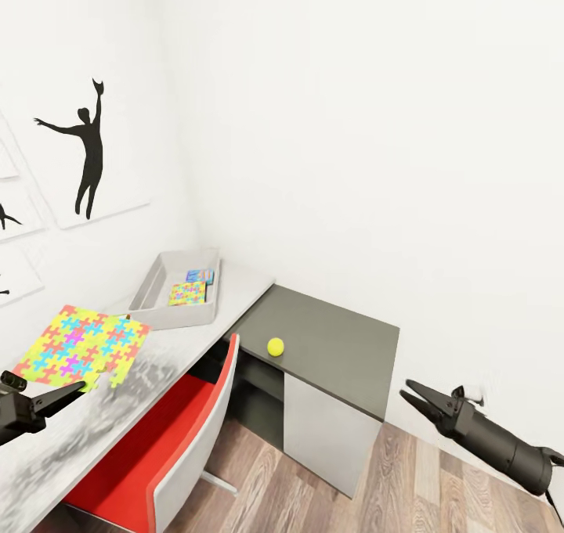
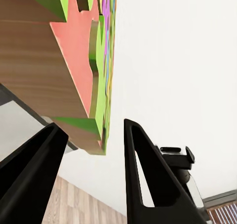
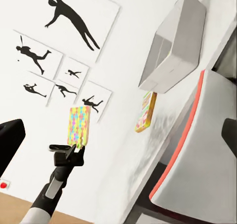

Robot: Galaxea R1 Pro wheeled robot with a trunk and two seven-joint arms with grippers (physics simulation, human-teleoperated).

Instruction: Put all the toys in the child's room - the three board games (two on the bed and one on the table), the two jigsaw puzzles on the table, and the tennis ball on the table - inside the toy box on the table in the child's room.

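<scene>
2 toys already lie in the toy box (image 1: pixel 150 289): a second puzzle slab and a light blue board game (image 1: pixel 200 275), flat on its floor.

At the far left of the head view, the left gripper (image 1: pixel 69 392) pinches a jigsaw puzzle (image 1: pixel 82 343) by its near corner. In the left wrist view its fingers (image 2: pixel 148 174) straddle that corner, 1 under the brown underside and 1 close against the coloured face, so I judge the slab gripped rather than resting. It hangs tilted, above the near end of the table (image 1: pixel 168 361), probably lifted clear so it can travel over the bin's sloping wall. The toy box stands farther along the table, against the wall.

Moving right, a red and grey chair (image 1: pixel 184 427) is tucked under the table edge. Beyond it, the tennis ball (image 1: pixel 275 347) sits on the lower dark grey cabinet (image 1: pixel 337 345), near its front edge, apart from the bin.

At the far right, the right gripper (image 1: pixel 407 396) hangs over the floor, jaws parted and empty, likely kept clear while the other arm works.
</scene>
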